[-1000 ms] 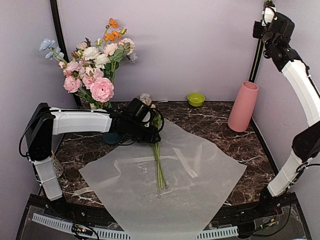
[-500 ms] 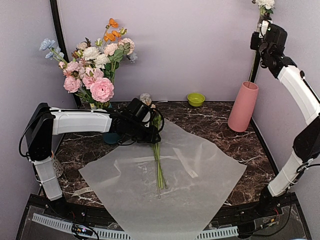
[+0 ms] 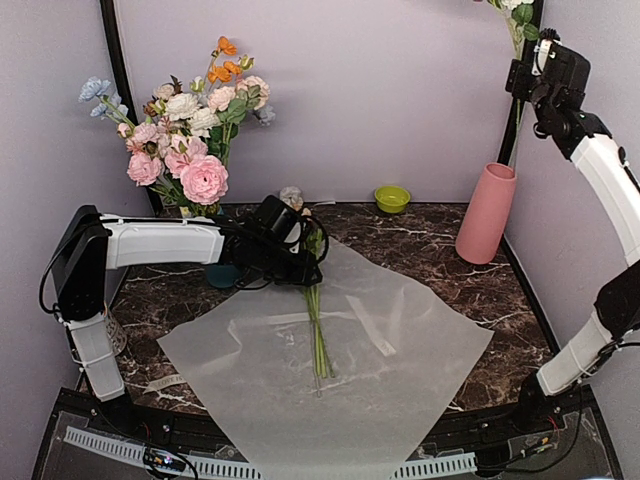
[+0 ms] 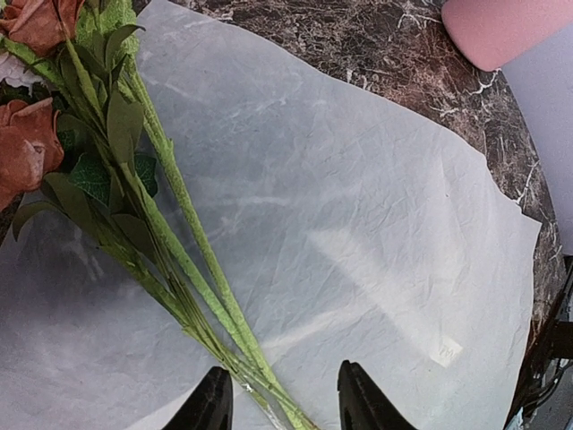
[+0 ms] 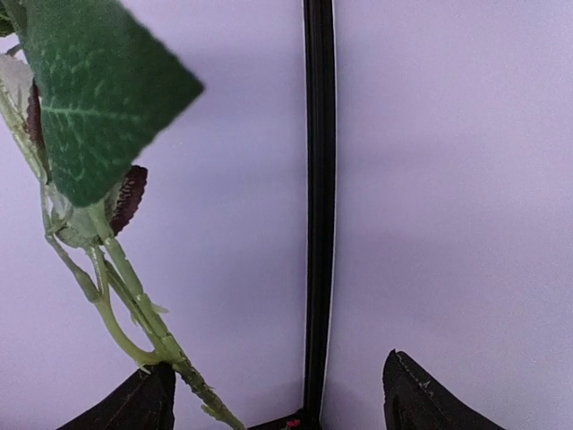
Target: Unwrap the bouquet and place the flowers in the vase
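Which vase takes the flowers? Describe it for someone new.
Look at the marble table's back right corner. The salmon-pink vase stands there, right of the green bowl. It is tall, plain and tapered, unlike that low bowl.

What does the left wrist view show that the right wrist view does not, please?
Only the left wrist view shows the wrapping paper spread flat on the marble table, the flowers lying across it with green stems and peach blooms, and part of the vase. Only the right wrist view shows a single leafy stem against the lilac wall and a black post. Both show their own gripper, the left gripper and the right gripper, with jaws apart and a green stem close to one finger.
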Tool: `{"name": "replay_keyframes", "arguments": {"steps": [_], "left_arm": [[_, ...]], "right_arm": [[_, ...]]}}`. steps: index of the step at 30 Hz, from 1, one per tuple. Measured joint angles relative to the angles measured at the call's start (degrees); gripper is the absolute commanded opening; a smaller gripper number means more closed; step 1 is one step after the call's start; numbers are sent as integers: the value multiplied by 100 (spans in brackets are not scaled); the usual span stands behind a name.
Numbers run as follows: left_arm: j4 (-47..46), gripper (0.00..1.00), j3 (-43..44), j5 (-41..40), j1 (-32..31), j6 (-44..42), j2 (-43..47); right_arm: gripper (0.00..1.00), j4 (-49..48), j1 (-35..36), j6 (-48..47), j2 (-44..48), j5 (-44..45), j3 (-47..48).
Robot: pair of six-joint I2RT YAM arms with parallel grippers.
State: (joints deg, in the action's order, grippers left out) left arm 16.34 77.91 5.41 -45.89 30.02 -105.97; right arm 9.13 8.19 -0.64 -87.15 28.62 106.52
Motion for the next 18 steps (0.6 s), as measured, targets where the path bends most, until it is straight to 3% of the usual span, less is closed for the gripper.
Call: {"name": "replay_keyframes", "arguments": {"steps": [9, 18], "left_arm": [[4, 43, 90, 101, 2, -42, -55], [17, 43, 90, 129, 2, -42, -55]], "right_arm": [[71, 225, 0, 708, 629, 203, -966], [70, 686, 0, 1766, 772, 529, -1394]]}}
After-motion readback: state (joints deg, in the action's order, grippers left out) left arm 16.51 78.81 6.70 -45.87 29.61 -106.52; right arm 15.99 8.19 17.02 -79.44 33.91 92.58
